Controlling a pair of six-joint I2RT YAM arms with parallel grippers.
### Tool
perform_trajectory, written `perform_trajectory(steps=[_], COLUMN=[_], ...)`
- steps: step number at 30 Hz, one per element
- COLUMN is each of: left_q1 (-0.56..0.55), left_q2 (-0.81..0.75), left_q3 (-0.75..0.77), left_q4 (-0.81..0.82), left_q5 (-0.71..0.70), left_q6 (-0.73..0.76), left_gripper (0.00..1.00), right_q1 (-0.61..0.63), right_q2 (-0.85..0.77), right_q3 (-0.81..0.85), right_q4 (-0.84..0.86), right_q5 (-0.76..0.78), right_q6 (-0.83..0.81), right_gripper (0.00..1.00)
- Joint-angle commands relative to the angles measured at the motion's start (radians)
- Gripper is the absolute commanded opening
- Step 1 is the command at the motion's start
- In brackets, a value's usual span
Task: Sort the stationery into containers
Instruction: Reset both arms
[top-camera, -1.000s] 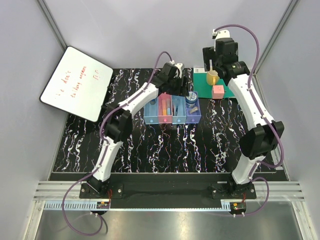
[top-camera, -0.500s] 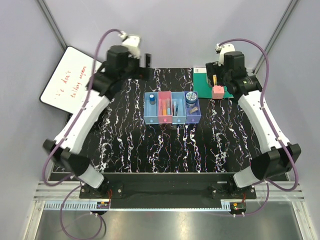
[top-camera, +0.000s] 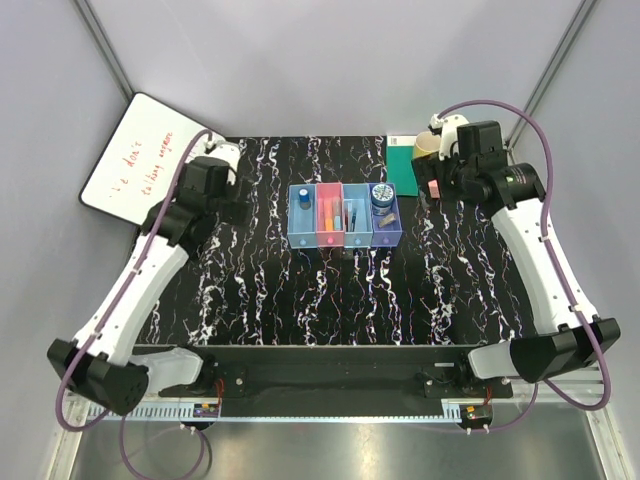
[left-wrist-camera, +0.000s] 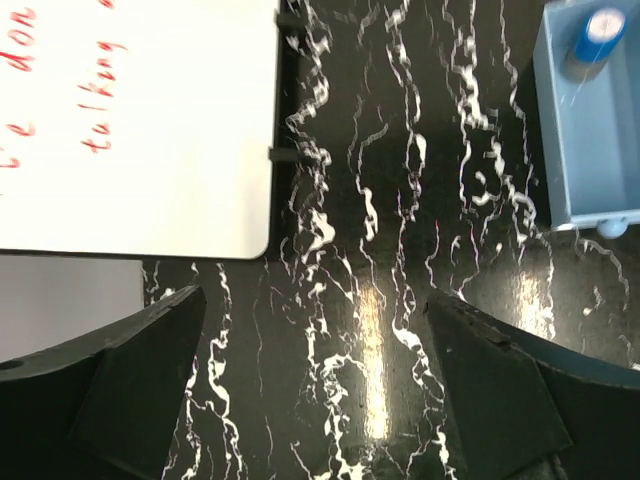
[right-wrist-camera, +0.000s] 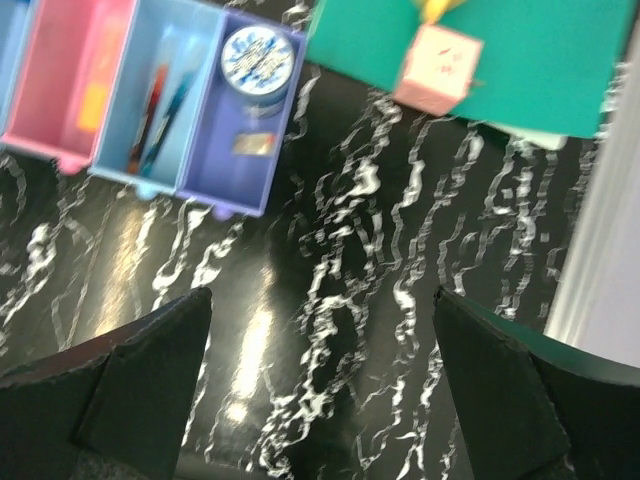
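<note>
The left gripper (left-wrist-camera: 315, 300) and right gripper (right-wrist-camera: 322, 300) are held wide, empty, flanking the filled trays (top-camera: 303, 234).

4 joined trays (top-camera: 301, 235) mid-table: bottle (top-camera: 304, 200) in blue end tray, tin (top-camera: 381, 194) in purple, pens (top-camera: 351, 214) btwn.

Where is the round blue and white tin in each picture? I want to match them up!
Top external: the round blue-and-white patterned tin sits right of centre, at the far end of the purple plastic tray.
Left wrist: not in it; only the light blue end tray shows.
Right wrist: near the top, left of centre, in the same purple tray.
Shared landmark: the joined row of translucent trays on the black marbled table.
</note>
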Motion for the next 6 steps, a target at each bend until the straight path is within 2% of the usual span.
perform_trajectory(steps=[1,6], left_q1=[0.013,0.030], left_q2=[-0.076,-0.085], left_q3=[0.011,0.017], left_q4=[0.061,0.065], left_q5=[-0.047,-0.065], left_q6=[-0.010,-0.020], left_gripper=[0.99,0.99], right_q1=[0.005,0.005], right_q2=[-0.059,-0.085], right_q3=[-0.024,-0.052], right_q4=[-0.068,-0.068], right_q5=[-0.133,-0.115], right_q6=[0.007,0.001], right_gripper=[1.00,1.00])
